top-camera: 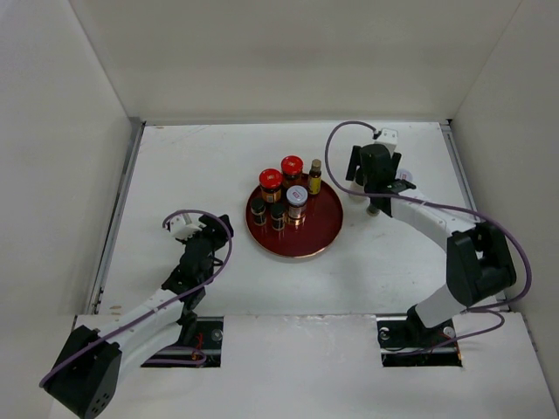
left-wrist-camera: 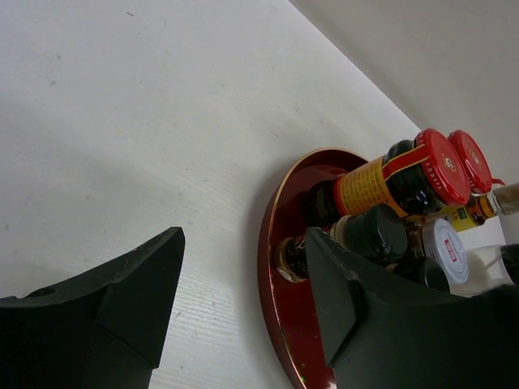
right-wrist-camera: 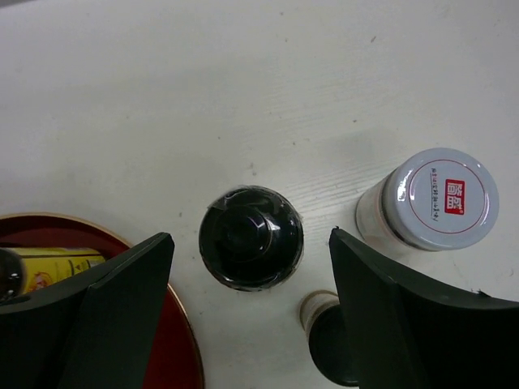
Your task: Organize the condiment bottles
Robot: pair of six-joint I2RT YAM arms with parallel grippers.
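Note:
Several condiment bottles stand on the round red tray (top-camera: pixel 325 229): two red-capped jars (top-camera: pixel 270 181), a white-capped one (top-camera: pixel 297 196), small dark black-capped ones (top-camera: pixel 258 209) and a yellow bottle (top-camera: pixel 314 176). Right of the tray, my right gripper (top-camera: pixel 374 194) is open. In the right wrist view it (right-wrist-camera: pixel 250 237) hangs over a black-capped bottle (right-wrist-camera: pixel 251 237) that stands between the fingers, untouched. A white-capped jar (right-wrist-camera: pixel 438 198) and a pale black-capped bottle (right-wrist-camera: pixel 328 336) stand beside it. My left gripper (top-camera: pixel 214 234) is open and empty, left of the tray (left-wrist-camera: pixel 280 275); it also shows in the left wrist view (left-wrist-camera: pixel 243 243).
White walls close the table at the back and both sides. The tray's rim (right-wrist-camera: pixel 178 340) lies just left of my right gripper. The red-capped jars (left-wrist-camera: pixel 430 166) show beyond my left gripper's right finger.

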